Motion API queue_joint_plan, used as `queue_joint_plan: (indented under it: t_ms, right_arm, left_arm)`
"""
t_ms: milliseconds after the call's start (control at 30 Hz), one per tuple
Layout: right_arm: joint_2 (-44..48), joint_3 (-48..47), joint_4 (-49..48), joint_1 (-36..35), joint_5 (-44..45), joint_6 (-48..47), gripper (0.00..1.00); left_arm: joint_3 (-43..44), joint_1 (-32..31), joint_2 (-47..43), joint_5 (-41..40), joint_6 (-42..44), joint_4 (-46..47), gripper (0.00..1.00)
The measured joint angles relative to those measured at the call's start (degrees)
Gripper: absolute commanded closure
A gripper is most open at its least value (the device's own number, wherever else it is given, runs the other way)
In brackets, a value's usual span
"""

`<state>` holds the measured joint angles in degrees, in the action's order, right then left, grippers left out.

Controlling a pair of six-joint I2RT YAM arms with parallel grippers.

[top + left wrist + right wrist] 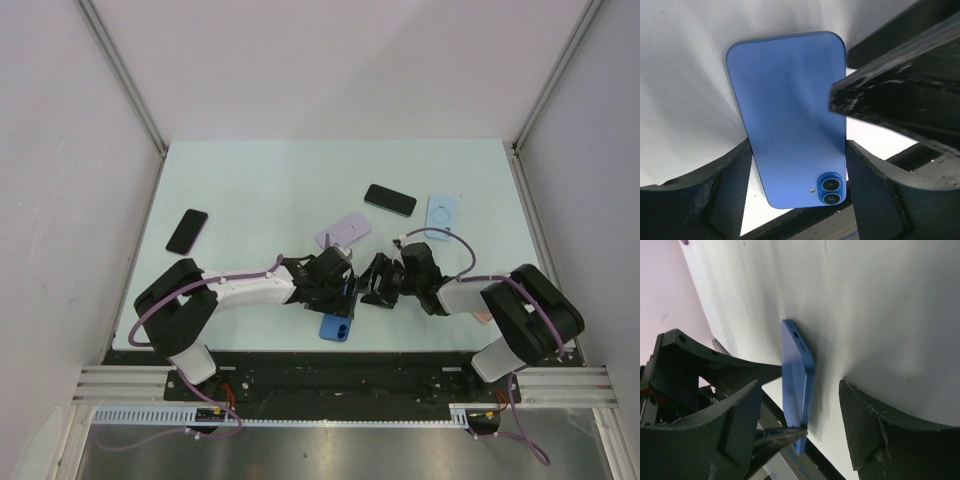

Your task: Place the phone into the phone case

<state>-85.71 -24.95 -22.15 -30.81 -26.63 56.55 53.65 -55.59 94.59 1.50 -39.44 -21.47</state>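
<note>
On the pale table (pixel 260 180), a black phone (pixel 187 231) lay near the left edge; the left gripper (pixel 797 150) clasped the blue phone (pixel 790 115) across its width at the near edge, camera side up; the right gripper (pixel 800 385) stood wide astride it; a pale blue case (pixel 442 211) lay toward the right edge

The pale green table (pixel 280 190) is enclosed by a white back wall (pixel 340 60) and white side panels (pixel 60 180). Aluminium posts (pixel 125 75) are fitted at the rear corners. A slotted cable duct (pixel 300 415) is mounted along the near edge. Lighting is even and diffuse.
</note>
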Motion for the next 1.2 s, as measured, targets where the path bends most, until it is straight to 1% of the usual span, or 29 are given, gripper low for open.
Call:
queue_joint_plan:
  t_ms: [33, 100, 133, 167, 200, 233, 300, 333, 367, 433, 467, 533, 633, 733, 833, 933, 1000, 1133, 1200]
  right_arm:
    - [-1.5, -0.3, -1.6, -0.2, -0.9, 0.4, 0.40]
    - [-3.6, -0.6, -4.0, -0.5, -1.9, 1.0, 0.44]
    - [-4.5, -0.6, -5.0, -0.7, -2.4, 1.4, 0.49]
    - [-5.2, -0.6, -5.7, -0.7, -2.6, 1.8, 0.52]
    - [-5.9, -0.6, -6.4, -0.8, -3.0, 1.9, 0.57]
    - [-6.4, -0.6, -6.8, -0.9, -3.1, 2.1, 0.68]
    - [-7.0, -0.6, -6.9, -0.9, -3.2, 2.0, 0.79]
    - [-7.0, -0.6, -6.9, -0.9, -3.3, 2.0, 0.89]
    - [-7.0, -0.6, -6.9, -0.8, -3.3, 1.8, 0.93]
    - [-7.0, -0.6, -7.6, 0.0, -4.8, 2.2, 1.00]
    - [-6.9, -0.7, -7.8, 0.3, -5.2, 1.7, 1.00]
    - [-6.1, -0.7, -7.1, 1.5, -5.7, 0.9, 1.00]
    - [-3.3, -0.6, -3.6, 4.2, -5.8, -1.1, 1.00]
    - [2.8, -0.6, 2.5, 7.5, -5.0, -4.7, 1.00]
    - [10.4, -0.6, 9.4, 9.9, -3.1, -8.8, 1.00]
    - [17.1, -0.6, 15.6, 10.3, -1.2, -12.0, 1.00]
    - [21.7, -0.6, 20.3, 10.3, 0.2, -13.7, 1.00]
    - [28.2, -0.6, 27.5, 10.3, 2.6, -16.1, 1.00]
    - [30.0, -0.5, 30.2, 10.3, 3.6, -16.8, 1.00]
  left_arm:
    - [-0.2, 0.0, -0.1, 0.3, 0.0, 0.3, 0.36]
    - [-0.4, 0.0, -0.2, 0.7, 0.4, 0.9, 0.36]
    - [-0.6, 0.0, -0.3, 0.8, 0.5, 1.1, 0.36]
    - [-0.8, 0.0, -0.5, 0.8, 0.5, 1.3, 0.36]
    - [-1.0, 0.0, -0.6, 0.9, 0.7, 1.6, 0.36]
    - [-1.2, 0.0, -0.8, 0.9, 0.8, 1.7, 0.35]
    - [-1.5, 0.0, -1.0, 1.1, 0.9, 2.2, 0.27]
    - [-1.6, 0.0, -1.1, 1.3, 0.9, 2.4, 0.22]
    - [-1.8, 0.0, -1.2, 1.5, 0.9, 2.6, 0.10]
    - [-2.1, 0.0, -1.6, 1.6, 1.2, 2.6, 0.02]
    - [-2.2, 0.0, -1.9, 1.7, 1.5, 2.5, 0.00]
    - [-2.2, -0.2, -2.9, 1.7, 2.5, 1.8, 0.00]
    - [-0.9, -0.2, -4.8, 0.8, 5.4, -1.3, 0.00]
    - [5.4, 0.0, -5.9, -3.2, 11.8, -7.5, 0.00]
    - [12.7, 1.4, -6.1, -5.7, 19.5, -10.5, 0.01]
    - [19.3, 4.7, -4.9, -7.8, 27.0, -11.6, 0.03]
    - [22.6, 8.4, -3.0, -7.2, 30.9, -11.5, 0.04]
    - [25.8, 14.8, 3.2, -7.5, 37.9, -8.8, 0.00]
    - [26.7, 15.8, 6.8, -8.6, 41.1, -8.2, 0.00]
